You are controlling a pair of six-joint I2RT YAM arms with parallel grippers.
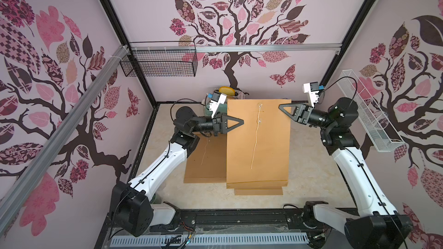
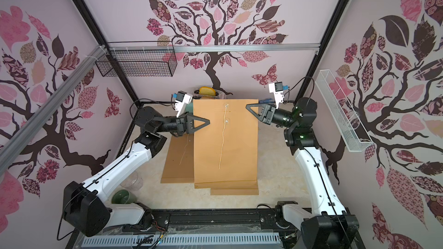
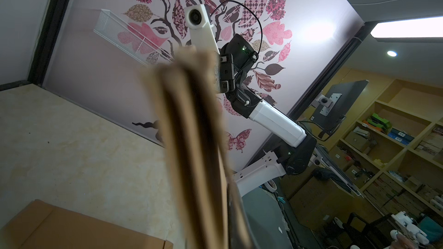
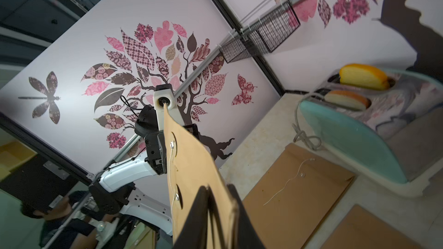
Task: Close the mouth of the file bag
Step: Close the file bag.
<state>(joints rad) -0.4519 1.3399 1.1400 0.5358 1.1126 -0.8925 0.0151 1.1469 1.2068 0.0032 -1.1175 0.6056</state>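
File bag [image 4: 191,161] sits inside R claw [image 4: 223,211] in wrist cam, grip unclear; L claw [image 1: 239,123] clamps it.

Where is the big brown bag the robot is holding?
In both top views the file bag is mid-table between the left gripper and right gripper, in front of the toaster.

Robot body: white shells, black joints

Mounted on the black metal base rail [image 1: 239,215], the left arm [image 1: 165,161] and right arm [image 1: 354,171] each have a blocky black shoulder housing [image 1: 130,211], glossy white shell links dotted with small screws, and a thin black cable [image 1: 153,171] clipped along them. Farthest from the rail, the left gripper [image 1: 241,122] and right gripper [image 1: 281,107] have black triangular open-frame fingers under white camera mounts [image 1: 217,104] (small green lights [image 2: 302,137] glow on the right arm's black joints).
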